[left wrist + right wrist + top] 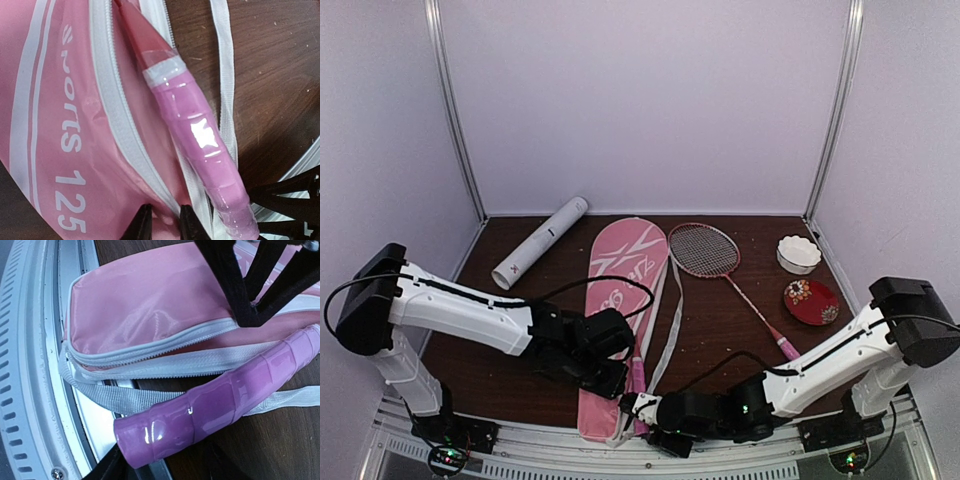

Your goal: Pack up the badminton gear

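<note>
One pink racquet handle (200,410), beside the cover (150,300), within the right pincer (160,462)

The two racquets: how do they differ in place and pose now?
The bare racquet lies open on the table, its whole red frame showing; the packed racquet sits inside the pink cover, only its handle end sticking out. The bare racquet lies slanted; the packed racquet's handle points at the near edge. Both have pink handles.

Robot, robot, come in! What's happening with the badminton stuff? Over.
Left claw astride zipper edge of pink cover. Right claw around butt of racquet handle, grip unclear. Handle sticks out of cover; second racquet on table. White strap under handle.
</note>
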